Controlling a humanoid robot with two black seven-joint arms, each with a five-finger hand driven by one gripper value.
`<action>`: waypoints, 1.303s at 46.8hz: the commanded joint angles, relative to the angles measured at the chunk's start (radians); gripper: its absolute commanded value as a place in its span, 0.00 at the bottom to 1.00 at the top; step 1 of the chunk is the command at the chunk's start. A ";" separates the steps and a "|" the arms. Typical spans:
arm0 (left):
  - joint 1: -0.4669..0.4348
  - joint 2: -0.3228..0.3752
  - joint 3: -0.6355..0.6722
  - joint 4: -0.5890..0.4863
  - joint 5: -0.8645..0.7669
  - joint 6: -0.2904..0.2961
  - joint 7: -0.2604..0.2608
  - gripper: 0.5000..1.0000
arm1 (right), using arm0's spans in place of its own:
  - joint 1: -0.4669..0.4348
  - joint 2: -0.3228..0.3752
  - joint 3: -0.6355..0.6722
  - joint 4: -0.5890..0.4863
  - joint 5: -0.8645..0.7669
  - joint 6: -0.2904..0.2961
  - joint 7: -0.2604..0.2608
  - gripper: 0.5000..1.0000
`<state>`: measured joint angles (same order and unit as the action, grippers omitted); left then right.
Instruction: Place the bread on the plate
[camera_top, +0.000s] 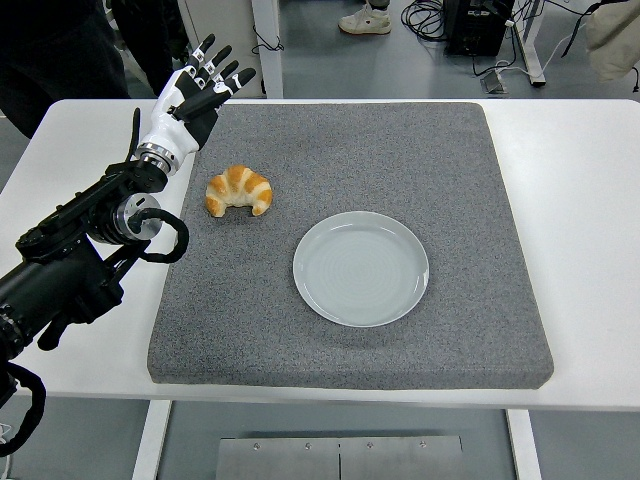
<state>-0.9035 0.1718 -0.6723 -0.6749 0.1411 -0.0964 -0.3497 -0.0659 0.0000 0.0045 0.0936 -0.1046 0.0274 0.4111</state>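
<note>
1. Landmark: round pale grey-green ceramic plate (361, 268), lying flat on the grey felt-like mat (400, 150). Nothing on its face; open from above.
2. Left and beyond the plate: golden, curved croissant (239, 190), well apart from the rim. Bare mat between the two.
3. Further left of the plate, past the croissant: black-and-white left hand (195, 92), fingers spread, over the mat's far-left corner, holding nothing.
4. Right of, beyond and nearer than the plate: mat bare to its edges, then bare white table (590, 230).

Grey floor (330, 60) with cables (430, 15) behind the white table (580, 200).
</note>
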 joint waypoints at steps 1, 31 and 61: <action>0.000 0.000 -0.001 0.000 0.000 0.000 0.000 0.94 | 0.000 0.000 0.000 0.000 0.000 0.000 0.000 1.00; 0.011 -0.002 -0.003 0.000 -0.002 -0.026 0.000 0.95 | 0.000 0.000 0.000 0.000 -0.001 0.000 0.000 1.00; 0.012 0.002 -0.001 0.009 0.000 -0.034 0.014 0.94 | 0.001 0.000 0.000 0.000 0.000 -0.001 0.000 1.00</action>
<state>-0.8912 0.1734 -0.6724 -0.6684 0.1411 -0.1307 -0.3360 -0.0655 0.0000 0.0046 0.0936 -0.1049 0.0258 0.4111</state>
